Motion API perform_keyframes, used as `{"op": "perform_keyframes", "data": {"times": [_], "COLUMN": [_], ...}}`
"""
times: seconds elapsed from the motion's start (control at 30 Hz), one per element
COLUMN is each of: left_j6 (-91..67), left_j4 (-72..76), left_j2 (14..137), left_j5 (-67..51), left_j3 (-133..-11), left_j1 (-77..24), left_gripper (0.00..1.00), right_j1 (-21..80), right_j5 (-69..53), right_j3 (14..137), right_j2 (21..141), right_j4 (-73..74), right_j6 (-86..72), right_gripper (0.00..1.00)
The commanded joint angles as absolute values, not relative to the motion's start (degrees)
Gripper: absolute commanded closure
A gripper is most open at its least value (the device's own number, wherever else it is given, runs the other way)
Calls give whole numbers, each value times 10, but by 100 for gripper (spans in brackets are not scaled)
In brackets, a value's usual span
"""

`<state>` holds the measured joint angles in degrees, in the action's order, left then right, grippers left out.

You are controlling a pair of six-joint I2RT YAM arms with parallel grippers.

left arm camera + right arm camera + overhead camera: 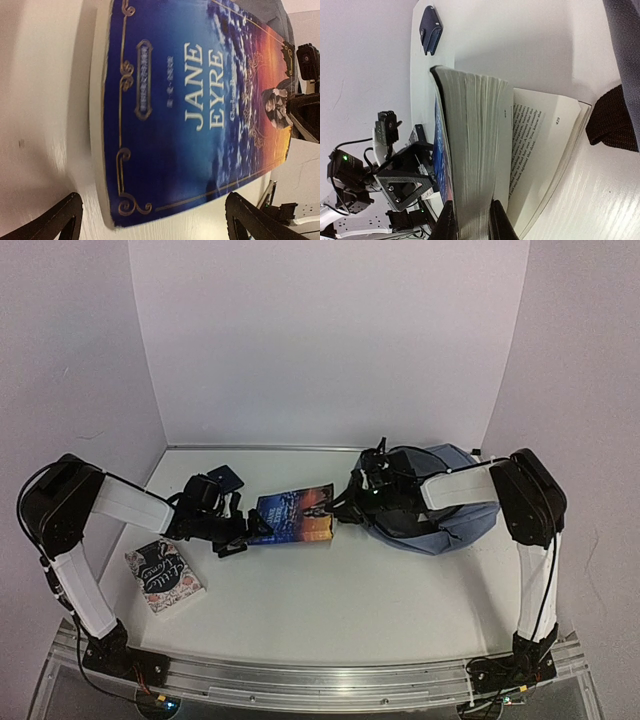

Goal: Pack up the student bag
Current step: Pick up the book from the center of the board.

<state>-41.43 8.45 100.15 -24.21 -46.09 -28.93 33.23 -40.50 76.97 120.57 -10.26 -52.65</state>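
The student bag (455, 528), slate-blue with black straps, lies at the right rear of the table. A blue "Jane Eyre" paperback (293, 514) lies between the arms, just left of the bag. My right gripper (472, 222) is shut on the book's (475, 140) front cover and a thick block of pages, lifting that part while the remaining pages lie open on the table. My left gripper (155, 222) is open at the book's (200, 100) other end. Its black fingers (62, 220) stand off to either side and do not touch the cover.
A second book (165, 575) with a dark patterned cover lies at the front left. A small navy pouch (226, 478) sits behind the left arm. The bag's blue fabric (625, 60) and a black strap (612, 120) are close beside the open pages.
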Motion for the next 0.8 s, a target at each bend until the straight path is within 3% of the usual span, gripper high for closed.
{"op": "perform_keyframes", "data": {"times": [0.0,0.17,0.33,0.53,0.77], "left_j6": [-527,-634,-657,-724,-825], "left_j4": [196,340,386,537,737], "left_j2": [943,911,926,1040,1181], "left_j5": [-254,-244,-232,-273,-330], "left_j3": [-386,-288,-281,-304,-328], "left_j1": [-287,-288,-288,-279,-269], "left_gripper": [0,0,0,2,15], "right_j1": [329,329,329,329,330], "right_j5": [-416,-415,-426,-449,-477], "right_j3": [784,783,773,748,723], "right_j2": [1153,1153,1157,1144,1127], "right_j4": [-172,-173,-175,-178,-181], "right_j6": [-578,-594,-596,-588,-571], "right_gripper": [100,100,100,100,100]}}
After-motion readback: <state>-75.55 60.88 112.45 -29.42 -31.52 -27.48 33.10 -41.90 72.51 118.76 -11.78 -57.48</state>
